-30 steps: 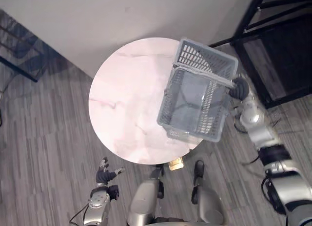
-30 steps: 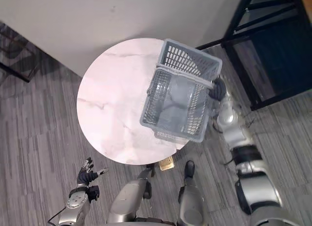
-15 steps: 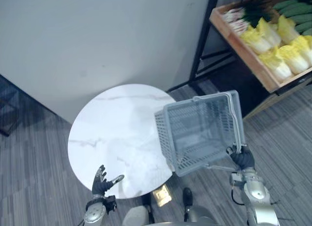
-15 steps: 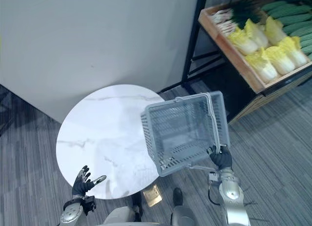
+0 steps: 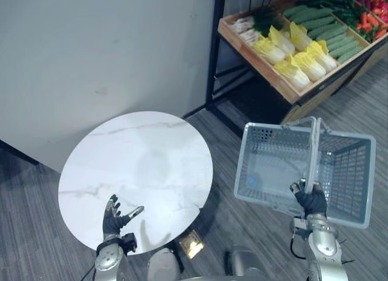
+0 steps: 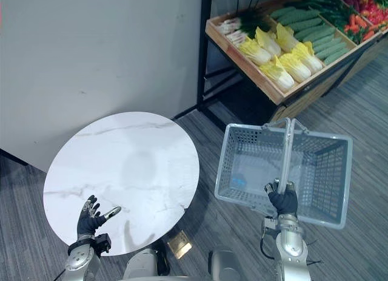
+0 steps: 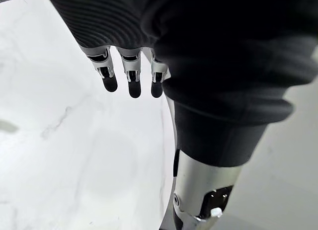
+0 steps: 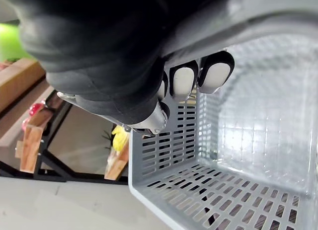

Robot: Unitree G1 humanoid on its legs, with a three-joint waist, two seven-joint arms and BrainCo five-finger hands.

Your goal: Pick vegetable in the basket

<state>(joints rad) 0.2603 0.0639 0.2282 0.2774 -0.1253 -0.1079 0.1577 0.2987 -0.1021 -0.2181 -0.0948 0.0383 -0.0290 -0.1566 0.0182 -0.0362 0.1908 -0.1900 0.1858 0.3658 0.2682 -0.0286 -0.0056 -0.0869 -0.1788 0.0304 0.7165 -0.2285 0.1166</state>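
Note:
My right hand (image 5: pixel 312 201) is shut on the upright handle (image 5: pixel 313 153) of a grey plastic basket (image 5: pixel 348 172), which hangs over the floor to the right of the table. In the right wrist view the fingers (image 8: pixel 191 78) curl round the handle, and the basket (image 8: pixel 238 140) holds nothing. Vegetables lie on a wooden shelf (image 5: pixel 257 59) at the far right: yellow-white cabbages (image 5: pixel 297 56), cucumbers (image 5: pixel 327 35), leafy greens (image 5: pixel 264 17) and red ones (image 5: pixel 370 17). My left hand (image 5: pixel 114 217) is open above the near edge of the table.
A round white marble table (image 5: pixel 139 165) stands at the left against a pale wall (image 5: pixel 109 50). The shelf hangs on a black metal frame (image 5: pixel 213 56). Grey plank floor (image 5: pixel 236 129) lies between the table, the basket and the shelf.
The view has swung toward the shelf. The basket has come off the table and moved right, levelling out over the floor. My left hand has stayed open by the table.

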